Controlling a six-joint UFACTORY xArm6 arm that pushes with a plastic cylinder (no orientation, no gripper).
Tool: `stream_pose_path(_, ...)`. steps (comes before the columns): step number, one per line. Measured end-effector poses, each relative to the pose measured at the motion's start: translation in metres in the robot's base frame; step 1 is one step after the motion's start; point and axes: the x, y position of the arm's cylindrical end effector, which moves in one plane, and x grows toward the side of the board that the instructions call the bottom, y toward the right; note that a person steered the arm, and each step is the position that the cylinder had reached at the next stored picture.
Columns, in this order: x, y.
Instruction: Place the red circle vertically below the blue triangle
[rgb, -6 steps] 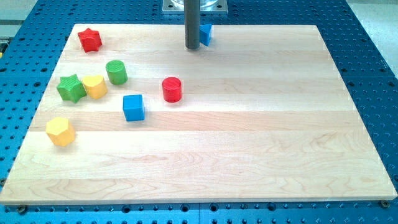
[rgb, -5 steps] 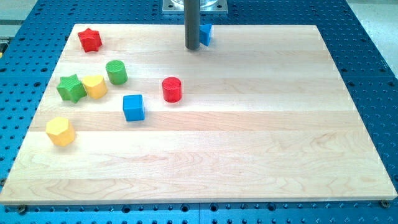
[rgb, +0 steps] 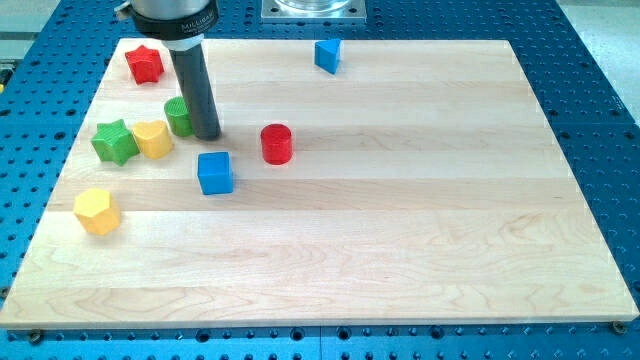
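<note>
The red circle (rgb: 276, 143) stands on the wooden board (rgb: 400, 200), left of the middle. The blue triangle (rgb: 327, 54) sits near the board's top edge, up and to the right of the red circle. My tip (rgb: 207, 135) rests on the board to the left of the red circle, apart from it. The rod stands just right of the green cylinder (rgb: 178, 117) and partly hides it. The blue cube (rgb: 214, 172) lies just below my tip.
A red star (rgb: 144, 63) is at the top left. A green star (rgb: 114, 141) and a yellow block (rgb: 152, 139) sit side by side at the left. A yellow hexagon (rgb: 97, 211) lies lower left. A blue perforated table surrounds the board.
My tip has moved from beside the blue triangle at the top down and to the left, to beside the green cylinder. The blue triangle now shows in full. The green cylinder has shifted slightly left; the other blocks have not moved.
</note>
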Motion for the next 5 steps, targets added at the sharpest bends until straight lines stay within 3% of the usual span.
stream_pose_path(2, 0.049, 0.020)
stream_pose_path(4, 0.034, 0.117)
stream_pose_path(5, 0.042, 0.122)
